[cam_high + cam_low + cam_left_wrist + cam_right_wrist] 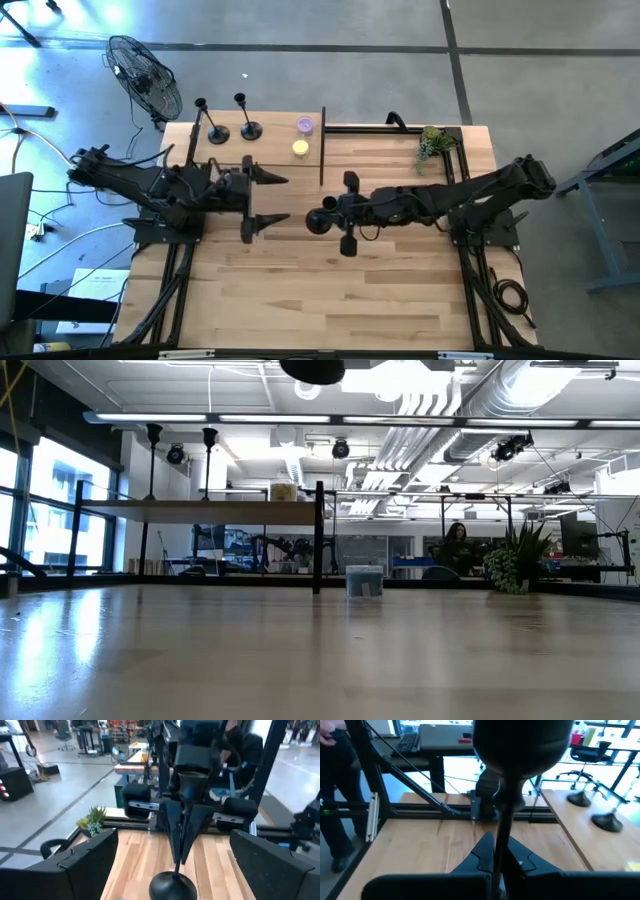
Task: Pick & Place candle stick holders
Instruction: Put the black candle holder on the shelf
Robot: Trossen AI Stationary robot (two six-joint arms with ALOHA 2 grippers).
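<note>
A light wooden table [330,290] with plank seams is seen from above, edged by a black frame [395,128]. Two black candle stick holders [217,133] [250,129] are stood near the far left edge. Just beside them, a purple item [305,125] and a yellow item [300,148] are placed. A small green plant [433,143] is set at the far right corner.

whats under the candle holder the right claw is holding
Bare wooden table; the right claw holds the candle holder in the air. The tabletop directly below is covered from above.
</note>
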